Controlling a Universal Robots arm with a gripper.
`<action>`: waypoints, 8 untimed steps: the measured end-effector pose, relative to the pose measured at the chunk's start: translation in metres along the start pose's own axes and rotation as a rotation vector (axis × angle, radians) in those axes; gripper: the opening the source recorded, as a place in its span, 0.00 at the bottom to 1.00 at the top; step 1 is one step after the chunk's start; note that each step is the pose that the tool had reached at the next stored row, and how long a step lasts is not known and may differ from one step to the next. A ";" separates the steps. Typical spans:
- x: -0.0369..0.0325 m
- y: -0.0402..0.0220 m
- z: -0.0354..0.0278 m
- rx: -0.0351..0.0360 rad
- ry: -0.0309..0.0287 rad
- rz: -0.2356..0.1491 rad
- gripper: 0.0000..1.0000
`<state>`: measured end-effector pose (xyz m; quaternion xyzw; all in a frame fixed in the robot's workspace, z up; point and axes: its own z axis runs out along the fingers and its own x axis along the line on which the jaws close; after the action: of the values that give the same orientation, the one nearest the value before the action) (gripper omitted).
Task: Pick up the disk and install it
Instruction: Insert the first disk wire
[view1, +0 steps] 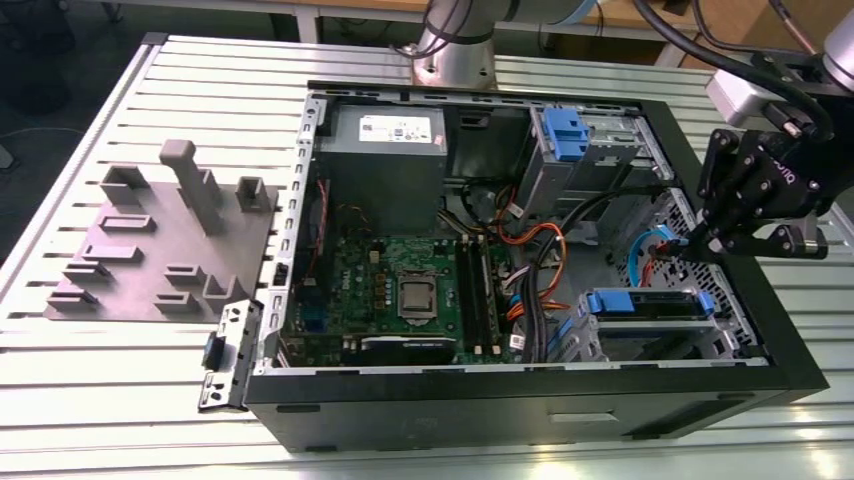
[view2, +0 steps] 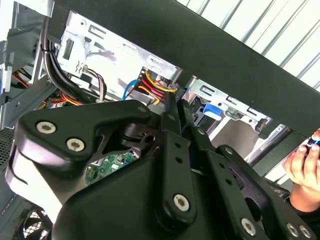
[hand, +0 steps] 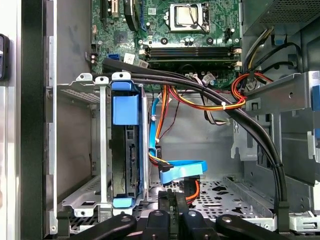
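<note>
In the exterior view the end effector (view1: 697, 240) hangs over the open computer case (view1: 534, 400), above the rim nearest the exterior view's right. Its fingers are nearly closed on an orange and red cable. Just below and beside it, in the drive cage (view1: 654, 335), sits the disk (view1: 647, 303), blue rails showing along its upper edge. By my reading the pick and the seating are done, though whether its cables are attached cannot be made out. The grey power supply (view1: 387, 150) and the motherboard (view1: 400, 290) lie well apart from the end effector, deeper in the case.

In the second wrist view the black linkage of the end effector (view2: 172, 107) crowds the foreground, fingers nearly closed on a cable connector. Past the tips are orange and yellow wires (view2: 152, 85) and a metal bay with a blue tab (view2: 210, 111). A person's hand (view2: 306, 162) shows outside the case.

In the first wrist view the disk (hand: 125, 150) stands on edge in its cage just ahead of the nearly closed fingertips, long axis running from them toward the motherboard (hand: 190, 30). A blue data cable (hand: 180, 170) loops beside it.
</note>
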<state>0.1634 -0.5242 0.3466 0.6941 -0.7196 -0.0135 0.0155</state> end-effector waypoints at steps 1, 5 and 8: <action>0.0000 0.0000 0.0000 0.0000 0.0000 0.000 0.16; 0.0000 0.0002 0.0001 0.0000 -0.0002 0.000 0.16; 0.0001 0.0021 0.0001 0.0019 -0.0001 -0.002 0.16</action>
<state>0.1612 -0.5242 0.3465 0.6947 -0.7191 -0.0129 0.0148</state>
